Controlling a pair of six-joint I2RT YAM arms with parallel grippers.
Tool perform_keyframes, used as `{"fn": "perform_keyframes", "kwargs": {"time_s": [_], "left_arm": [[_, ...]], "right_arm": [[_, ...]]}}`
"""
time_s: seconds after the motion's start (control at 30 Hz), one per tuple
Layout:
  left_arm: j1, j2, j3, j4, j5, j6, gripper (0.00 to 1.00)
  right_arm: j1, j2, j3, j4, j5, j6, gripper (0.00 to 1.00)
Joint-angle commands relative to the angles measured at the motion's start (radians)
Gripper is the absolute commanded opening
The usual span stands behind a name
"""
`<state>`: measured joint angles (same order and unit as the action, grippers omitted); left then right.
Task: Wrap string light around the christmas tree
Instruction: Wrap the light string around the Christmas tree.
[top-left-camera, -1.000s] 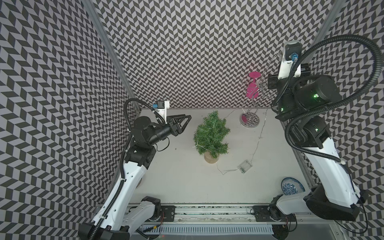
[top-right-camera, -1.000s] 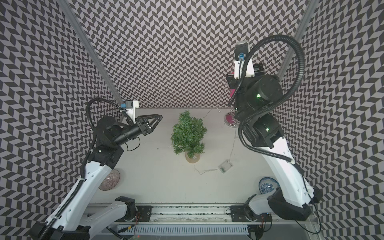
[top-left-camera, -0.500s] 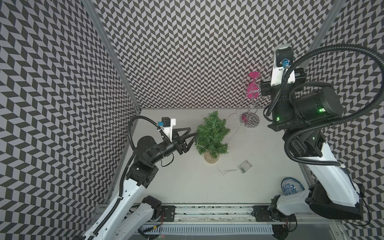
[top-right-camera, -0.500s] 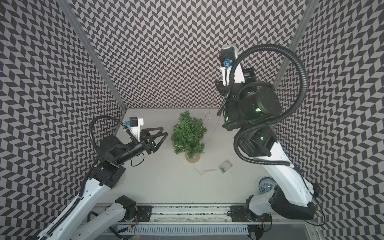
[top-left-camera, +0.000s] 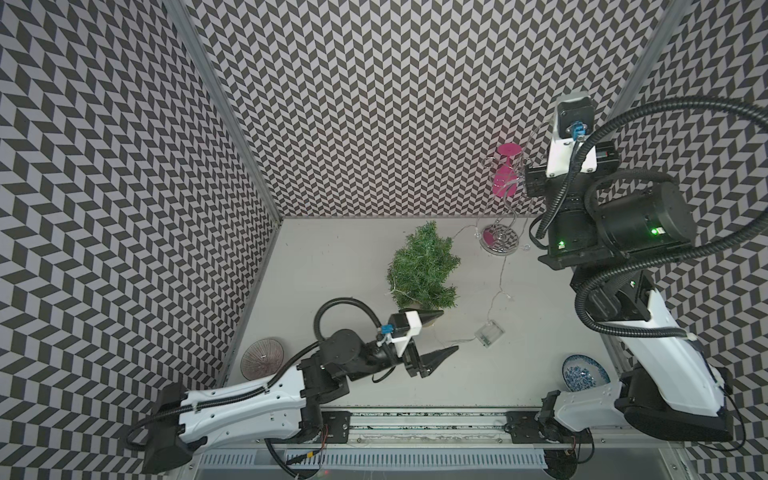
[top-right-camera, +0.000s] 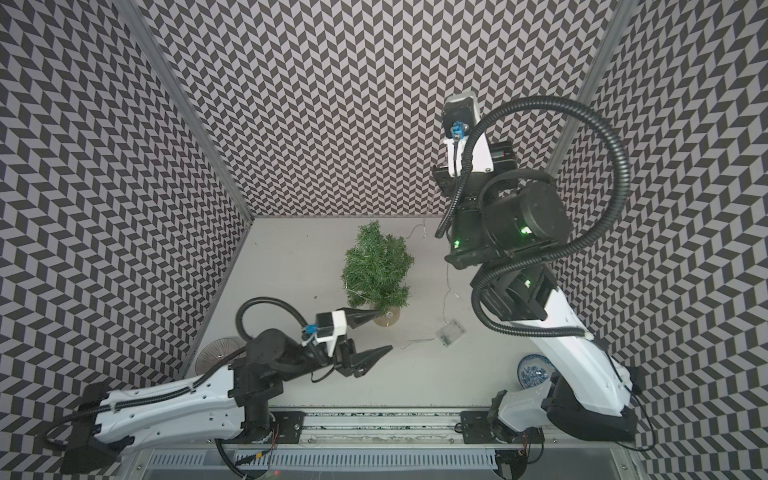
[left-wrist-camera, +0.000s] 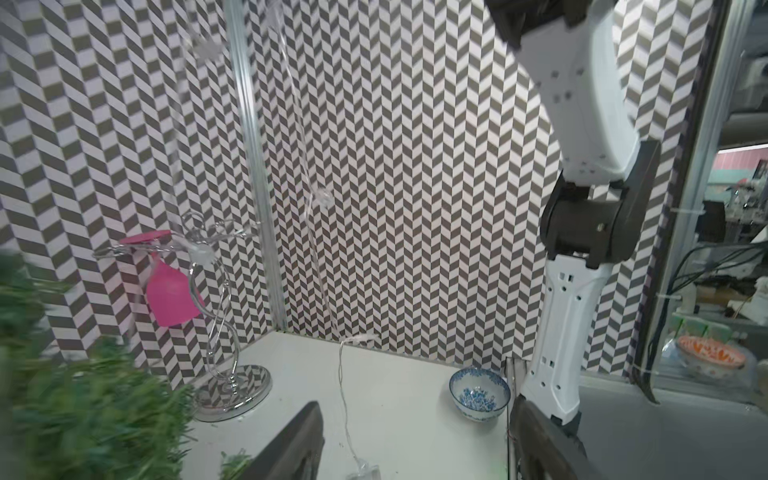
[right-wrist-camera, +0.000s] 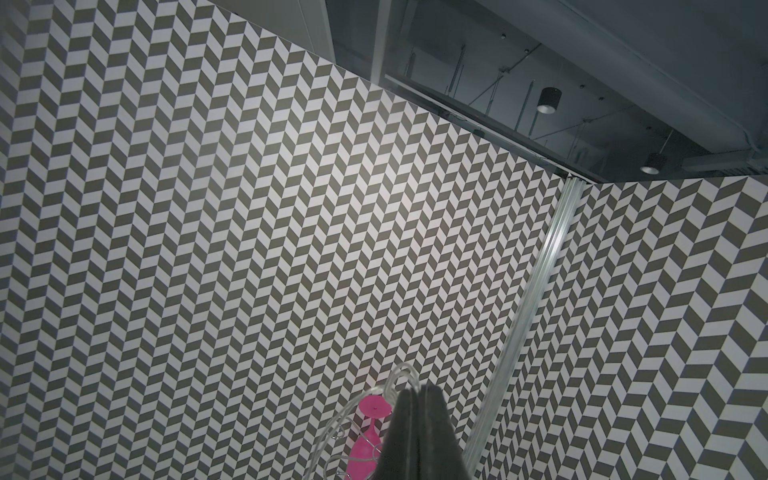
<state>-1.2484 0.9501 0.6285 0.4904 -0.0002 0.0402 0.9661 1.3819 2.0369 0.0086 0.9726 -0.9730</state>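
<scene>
Tree (top-left-camera: 422, 266) stands mid table (top-left-camera: 332, 270) | string (left-wrist-camera: 323, 198) – pinched in your right gripper (right-wrist-camera: 419, 392), held high so slack hangs free, box (top-left-camera: 489, 333) on table | left gripper (top-left-camera: 449, 330) – jaws wide, empty, well above table in front of tree, likely to catch string.

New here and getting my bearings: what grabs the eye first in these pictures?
The green christmas tree stands in the middle of the table, the open left gripper in front of it, well above the table. The right gripper, raised high, pinches the string light, which hangs down from it.
</scene>
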Motion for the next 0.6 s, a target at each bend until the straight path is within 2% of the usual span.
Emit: {"fn": "perform_keyframes", "kwargs": {"time_s": [0.0,0.13,0.37,0.47,0.57], "left_arm": [[-0.015,0.142,0.105,0.149,-0.185,0.093,0.74],[-0.022,0.267,0.219,0.149,-0.261,0.049,0.73],[-0.047,0.412,0.327,0.186,-0.418,-0.024,0.72],[-0.05,0.481,0.359,0.249,-0.41,-0.015,0.73],[-0.046,0.539,0.414,0.225,-0.439,-0.025,0.74]], "right_arm": [[0.01,-0.039,-0.004,0.05,0.013,-0.007,0.0],[0.015,-0.049,0.0,0.05,0.015,-0.012,0.0],[0.026,-0.052,0.002,0.057,0.018,-0.013,0.0],[0.031,-0.053,0.001,0.057,0.016,-0.012,0.0],[0.035,-0.048,0.006,0.059,0.011,-0.019,0.0]]}}
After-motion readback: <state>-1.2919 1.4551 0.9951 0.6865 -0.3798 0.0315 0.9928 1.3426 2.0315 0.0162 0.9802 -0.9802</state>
